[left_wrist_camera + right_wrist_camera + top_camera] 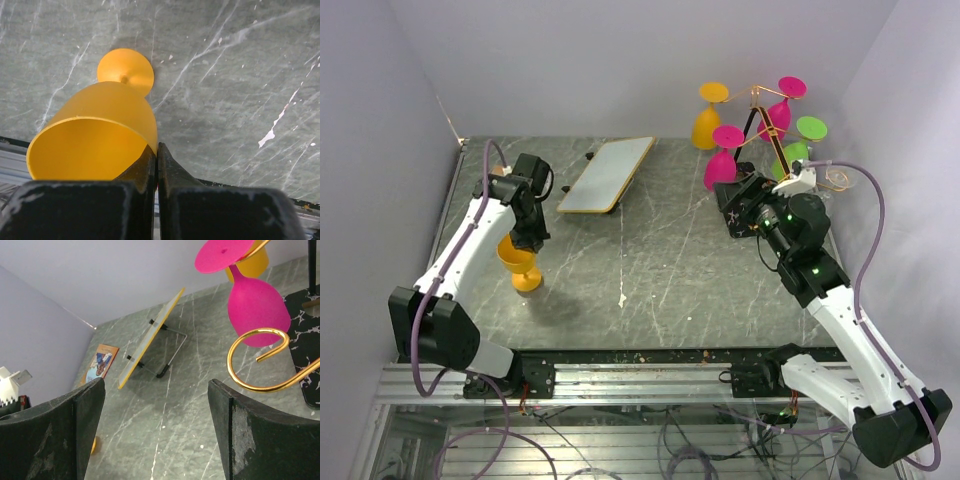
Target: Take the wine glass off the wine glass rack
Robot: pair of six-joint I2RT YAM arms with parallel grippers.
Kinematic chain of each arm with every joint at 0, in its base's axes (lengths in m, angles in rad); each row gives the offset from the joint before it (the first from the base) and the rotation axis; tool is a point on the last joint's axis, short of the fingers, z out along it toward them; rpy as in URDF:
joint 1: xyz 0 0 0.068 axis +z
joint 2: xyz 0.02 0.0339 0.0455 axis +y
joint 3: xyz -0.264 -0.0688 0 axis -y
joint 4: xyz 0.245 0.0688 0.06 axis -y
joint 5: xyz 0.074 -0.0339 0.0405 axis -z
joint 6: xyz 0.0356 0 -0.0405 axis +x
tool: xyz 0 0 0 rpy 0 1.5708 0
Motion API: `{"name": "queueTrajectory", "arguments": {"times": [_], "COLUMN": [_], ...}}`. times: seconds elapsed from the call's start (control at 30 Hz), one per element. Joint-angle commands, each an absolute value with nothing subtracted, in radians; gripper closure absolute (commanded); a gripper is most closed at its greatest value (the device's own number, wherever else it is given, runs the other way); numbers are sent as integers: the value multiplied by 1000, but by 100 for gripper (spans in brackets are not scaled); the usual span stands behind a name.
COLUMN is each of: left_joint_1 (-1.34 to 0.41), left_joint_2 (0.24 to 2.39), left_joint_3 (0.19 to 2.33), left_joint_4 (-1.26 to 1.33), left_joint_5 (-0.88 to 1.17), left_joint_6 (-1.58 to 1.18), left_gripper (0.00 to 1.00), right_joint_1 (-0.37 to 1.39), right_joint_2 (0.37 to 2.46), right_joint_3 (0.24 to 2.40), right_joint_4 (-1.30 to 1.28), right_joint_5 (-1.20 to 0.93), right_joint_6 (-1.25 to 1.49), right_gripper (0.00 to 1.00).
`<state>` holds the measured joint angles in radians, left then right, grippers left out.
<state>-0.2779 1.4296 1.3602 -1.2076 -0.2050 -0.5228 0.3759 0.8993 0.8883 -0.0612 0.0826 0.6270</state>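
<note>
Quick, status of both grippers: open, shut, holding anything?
Left gripper: shut on the rim of the orange-yellow plastic wine glass.
Right gripper: open, empty, near a curled arm end of the copper-gold wire rack.

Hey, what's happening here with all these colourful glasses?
Two robot arms are taking wine glasses off a wire rack. The left tool is pinched shut on the rim of a yellow glass, held upright low at the table, away from the rack. The right tool is open, just short of the rack's gold curl. Pink glasses and a green glass hang there upside down, none gripped yet.
</note>
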Motion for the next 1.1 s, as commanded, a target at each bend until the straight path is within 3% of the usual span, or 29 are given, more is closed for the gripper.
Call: {"name": "queueTrajectory", "arguments": {"times": [0.0,0.33,0.7,0.9,1.07], "left_joint_1": [-247,-198,-190,-190,-190], "left_joint_2": [1435,1406,1244,968,876], "left_joint_3": [1330,1261,1409,1277,1207], "left_joint_4": [-1128,-1081,-1111,-654,-337], "left_joint_5": [-167,-158,-254,-19,50], "left_joint_6": [-485,-468,-454,-470,-456], "left_gripper": [93,87,50,30,26], "right_joint_1": [375,374,374,374,374], "right_joint_2": [876,877,863,874,911], "right_joint_3": [862,880,935,974,1072], "right_joint_4": [-72,-99,-202,-331,-438], "right_joint_5": [86,85,91,88,107], "right_joint_6": [630,639,624,594,577], "right_gripper": [17,17,18,18,18]}}
